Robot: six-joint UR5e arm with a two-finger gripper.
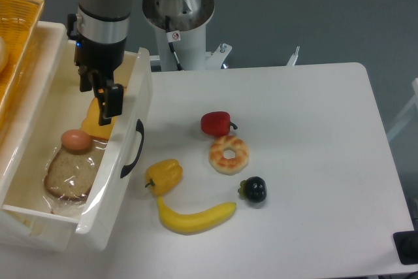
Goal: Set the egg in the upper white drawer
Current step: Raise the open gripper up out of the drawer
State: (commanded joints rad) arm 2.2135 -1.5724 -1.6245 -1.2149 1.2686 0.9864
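- The egg point(76, 140) lies inside the upper white drawer point(124, 135), resting on the top edge of a slice of brown bread point(67, 176) on the drawer floor.
- The gripper point(104, 104) hangs above the drawer's right side, up and to the right of the egg — clear of it, with open space between the fingertips and the shell.
- Nothing is held between the fingers; they are spread apart, with a gap between them.
- Behind the gripper, a yellow-orange block of cheese point(96, 125) sits against the drawer's right wall, just beside the egg.
- The drawer is pulled out, its black curved handle point(134, 148) facing the white table point(313, 161).
- A yellow wicker basket point(16, 37) shows at the upper left, above the drawer.
- On the table — well apart from the drawer — lie a red bell pepper point(216, 123), a donut point(228, 154) touching it from below, a dark mangosteen point(253, 189), a yellow bell pepper point(164, 176) and a banana point(194, 217).
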